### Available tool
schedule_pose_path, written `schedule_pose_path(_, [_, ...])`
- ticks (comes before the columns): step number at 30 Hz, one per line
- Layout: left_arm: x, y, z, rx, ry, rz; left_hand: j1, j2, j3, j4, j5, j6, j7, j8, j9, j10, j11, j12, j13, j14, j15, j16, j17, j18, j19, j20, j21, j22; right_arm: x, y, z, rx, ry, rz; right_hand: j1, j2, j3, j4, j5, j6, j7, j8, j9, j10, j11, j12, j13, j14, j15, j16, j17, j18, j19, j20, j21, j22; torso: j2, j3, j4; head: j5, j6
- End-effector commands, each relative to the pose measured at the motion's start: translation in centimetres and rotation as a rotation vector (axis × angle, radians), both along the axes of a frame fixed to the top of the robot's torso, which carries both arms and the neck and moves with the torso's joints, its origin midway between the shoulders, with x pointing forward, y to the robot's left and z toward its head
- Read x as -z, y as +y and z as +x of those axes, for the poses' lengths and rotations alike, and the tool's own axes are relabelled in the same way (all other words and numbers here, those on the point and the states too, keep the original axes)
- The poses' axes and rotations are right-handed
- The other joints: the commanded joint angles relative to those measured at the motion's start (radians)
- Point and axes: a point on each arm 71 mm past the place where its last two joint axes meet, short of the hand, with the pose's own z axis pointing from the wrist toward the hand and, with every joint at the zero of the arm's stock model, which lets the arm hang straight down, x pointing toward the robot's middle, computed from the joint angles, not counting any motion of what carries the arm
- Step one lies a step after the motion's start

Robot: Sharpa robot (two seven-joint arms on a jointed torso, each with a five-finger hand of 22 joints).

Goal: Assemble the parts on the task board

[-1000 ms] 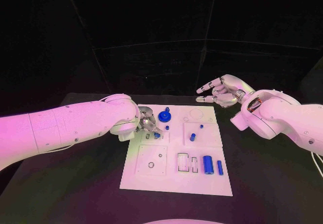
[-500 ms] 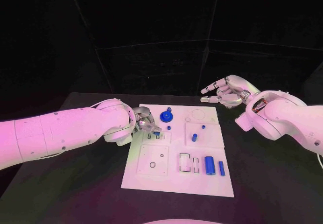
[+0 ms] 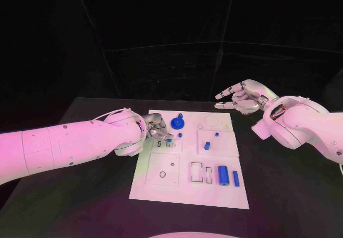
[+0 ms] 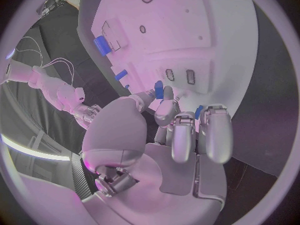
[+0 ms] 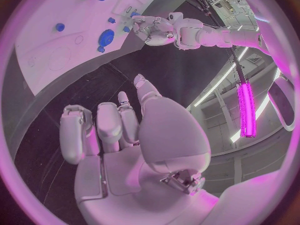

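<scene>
Fingers [image 4: 167, 111] of the left hand [image 3: 153, 127] are drawn together at their tips over the task board's [image 3: 161, 191] far left part, and a small blue part [image 4: 159, 90] sits pinched between thumb and finger, right above the twin slots there. Over on the other side, the right hand [image 3: 242, 97] hangs in the air beyond the board's far right corner, well apart from it, fingers [image 5: 75, 133] loosely curled and spread, nothing in them. Down on the white board itself: a round blue part [image 3: 177, 123] with a knob stands near the far edge, a small blue peg [image 3: 179, 135] just in front of it, another blue peg [image 3: 206, 146] in the square plate to the right, and two blue cylinders [image 3: 222, 174] lying side by side near the front right. The board lies flat in the middle of the black table [image 3: 286, 188], and behind the table the room is dark, with faint pale lines crossing the black backdrop.
</scene>
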Motion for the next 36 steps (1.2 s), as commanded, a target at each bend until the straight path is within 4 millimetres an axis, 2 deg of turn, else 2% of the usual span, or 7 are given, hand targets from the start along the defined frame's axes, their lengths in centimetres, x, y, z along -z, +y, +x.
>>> schedule_pose_path(1, [-0.1, 0.0, 0.2, -0.004, -0.037, 0.032, 0.006, 0.005, 0.175, -0.170, 0.000, -0.002, 0.004, 0.007, 0.001, 0.005, -0.001, -0.001, 0.000, 0.107, 0.003, 0.003, 0.263, -0.010, 0.019, 0.004, -0.004, 0.033, -0.1, 0.1, 0.0, -0.011, -0.006, -0.007, 0.005, 0.001, -0.006, -0.001, 0.005, 0.006, 0.000, 0.006, -0.002, 0.003, -0.002, -0.008, 0.027, 0.003, -0.004, -0.006, -0.002, 0.015, -0.002, -0.005, -0.006, 0.086, 0.001, -0.0005, 0.0002, -0.001, -0.002])
schedule_pose_path(10, [0.3, -0.2, 0.5, -0.001, -0.004, 0.067, 0.005, 0.005, 0.176, -0.169, 0.000, -0.002, 0.004, 0.007, 0.002, 0.005, -0.001, -0.002, -0.001, 0.107, 0.003, 0.003, 0.263, -0.010, 0.018, 0.004, -0.005, 0.031, -0.1, 0.3, 0.0, -0.016, -0.008, -0.006, 0.004, 0.001, -0.007, -0.001, 0.005, 0.006, 0.000, 0.006, -0.002, 0.003, -0.002, -0.009, 0.026, 0.003, -0.004, -0.006, -0.002, 0.015, -0.002, -0.005, -0.007, 0.085, 0.001, -0.0005, -0.0002, 0.001, -0.008])
schedule_pose_path(14, [0.5, -0.2, 0.5, 0.004, 0.009, 0.079, 0.005, 0.005, 0.176, -0.169, 0.000, -0.002, 0.005, 0.007, 0.002, 0.005, -0.001, -0.002, -0.001, 0.107, 0.003, 0.003, 0.263, -0.010, 0.018, 0.004, -0.005, 0.030, -0.1, 0.4, 0.1, -0.018, -0.008, -0.005, 0.004, 0.001, -0.007, -0.001, 0.005, 0.006, 0.000, 0.006, -0.002, 0.003, -0.002, -0.009, 0.026, 0.003, -0.004, -0.006, -0.002, 0.015, -0.002, -0.005, -0.007, 0.085, 0.000, -0.0006, 0.0009, -0.004, -0.009])
schedule_pose_path(17, [0.6, -0.2, 0.5, 0.006, 0.018, 0.086, 0.004, 0.005, 0.176, -0.168, -0.001, -0.001, 0.005, 0.007, 0.002, 0.006, 0.000, -0.002, -0.001, 0.107, 0.003, 0.003, 0.263, -0.010, 0.018, 0.004, -0.006, 0.029, -0.1, 0.5, 0.1, -0.020, -0.008, -0.005, 0.004, 0.001, -0.007, -0.001, 0.005, 0.006, 0.000, 0.006, -0.002, 0.003, -0.002, -0.009, 0.026, 0.003, -0.004, -0.006, -0.002, 0.015, -0.002, -0.005, -0.007, 0.085, 0.000, 0.0004, 0.0010, -0.001, -0.010])
schedule_pose_path(36, [1.0, -0.3, 0.6, 0.014, 0.039, 0.101, 0.002, 0.005, 0.177, -0.167, -0.001, -0.001, 0.005, 0.007, 0.002, 0.007, 0.000, -0.001, 0.000, 0.107, 0.003, 0.003, 0.263, -0.010, 0.018, 0.004, -0.005, 0.031, -0.1, 0.8, 0.1, -0.026, -0.004, -0.006, 0.004, 0.003, -0.007, 0.000, 0.006, 0.006, 0.000, 0.006, -0.002, 0.002, -0.002, -0.010, 0.025, 0.003, -0.004, -0.006, -0.002, 0.016, -0.002, -0.005, -0.007, 0.085, 0.000, 0.0004, 0.0014, 0.000, -0.014])
